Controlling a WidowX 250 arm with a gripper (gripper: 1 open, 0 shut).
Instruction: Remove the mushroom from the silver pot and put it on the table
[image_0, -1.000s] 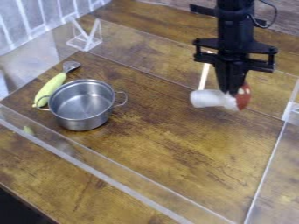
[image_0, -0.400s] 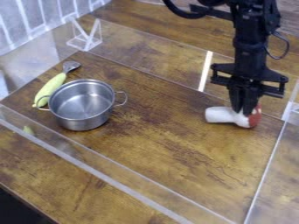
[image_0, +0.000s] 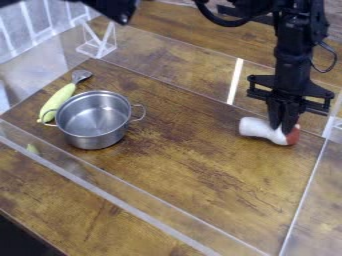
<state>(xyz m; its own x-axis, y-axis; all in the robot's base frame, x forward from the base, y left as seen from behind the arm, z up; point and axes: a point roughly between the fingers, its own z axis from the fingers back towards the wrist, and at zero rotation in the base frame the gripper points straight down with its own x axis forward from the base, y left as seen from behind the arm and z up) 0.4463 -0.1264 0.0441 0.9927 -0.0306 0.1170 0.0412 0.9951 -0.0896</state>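
Observation:
The mushroom (image_0: 254, 127) lies on its side at the right of the table (image_0: 187, 175), white stem to the left, reddish cap to the right. My gripper (image_0: 285, 128) points straight down onto its cap end, shut on the mushroom, and the fingers hide part of the cap. The mushroom looks to be resting on the wood. Far to the left stands the silver pot (image_0: 88, 138), its inside empty.
A utensil with a yellow-green handle lies against the pot's left side. A clear plastic stand (image_0: 96, 40) is at the back left. Clear acrylic walls (image_0: 160, 222) edge the work area, one running close behind and to the right of the gripper.
The gripper has come down and to the right with the mushroom in it. The mushroom went from hanging above the wood to lying on it. The pot and utensil have not moved.

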